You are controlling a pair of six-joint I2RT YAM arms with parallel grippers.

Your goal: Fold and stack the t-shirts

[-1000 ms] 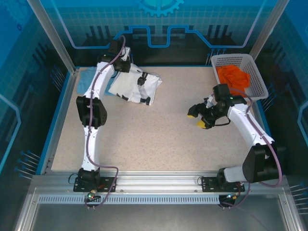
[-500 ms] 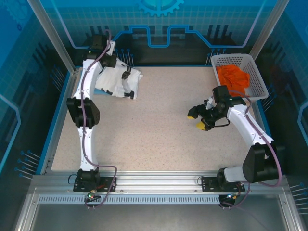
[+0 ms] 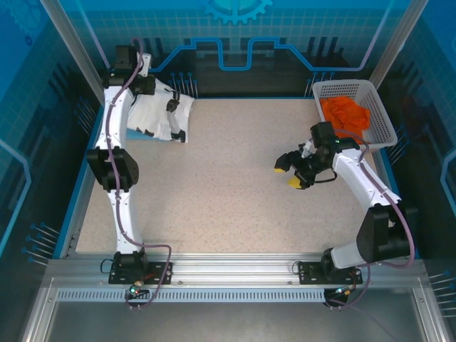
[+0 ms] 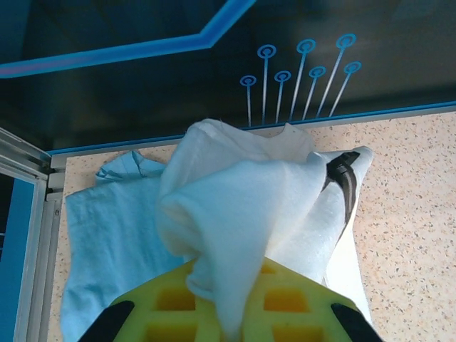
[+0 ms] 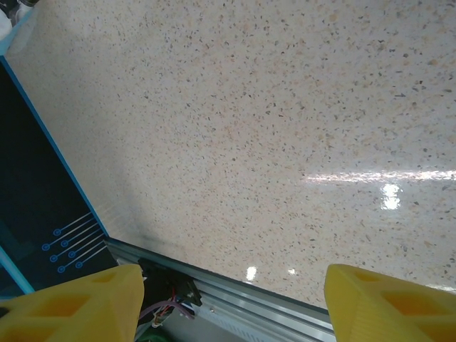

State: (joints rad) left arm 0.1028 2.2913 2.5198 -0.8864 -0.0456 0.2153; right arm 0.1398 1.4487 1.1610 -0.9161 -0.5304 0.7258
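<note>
White t-shirt [image 4: 235, 214], bunched, is clamped in the left gripper [image 4: 224, 317] at the far-left corner. It drapes partly over the light blue t-shirt [image 4: 107, 242], which lies flat just to its left. Right gripper [image 3: 288, 174], jaws apart, hovers well away over the bare table [image 3: 214, 192]. Far right, the white lattice basket [image 3: 385, 117] holds orange cloth [image 3: 345, 114].

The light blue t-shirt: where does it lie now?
The light blue t-shirt lies in the far left corner of the table, left of the white t-shirt, in the left wrist view.
</note>
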